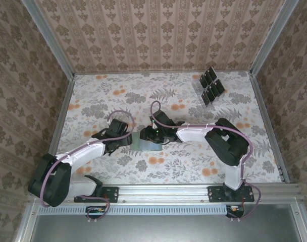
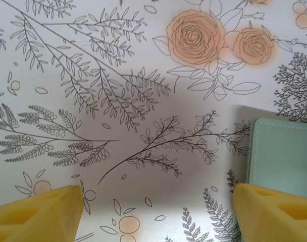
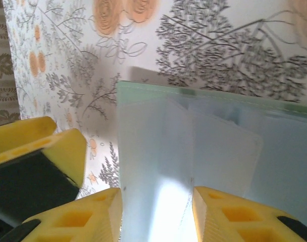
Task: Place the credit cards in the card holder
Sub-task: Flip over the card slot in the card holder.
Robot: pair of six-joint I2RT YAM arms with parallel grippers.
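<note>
Grey-green and matte, the card holder (image 2: 284,151) lay mid-table on the floral cloth (image 2: 93,166), between both arms. The left gripper (image 2: 153,214) hung spread wide over bare cloth, the holder's corner beside one finger. The right gripper (image 3: 156,217) stood parted astride the holder's pale inner leaves, perhaps touching them. Black credit cards (image 1: 211,84) sat in a clear rack (image 1: 199,95), far right.
</note>
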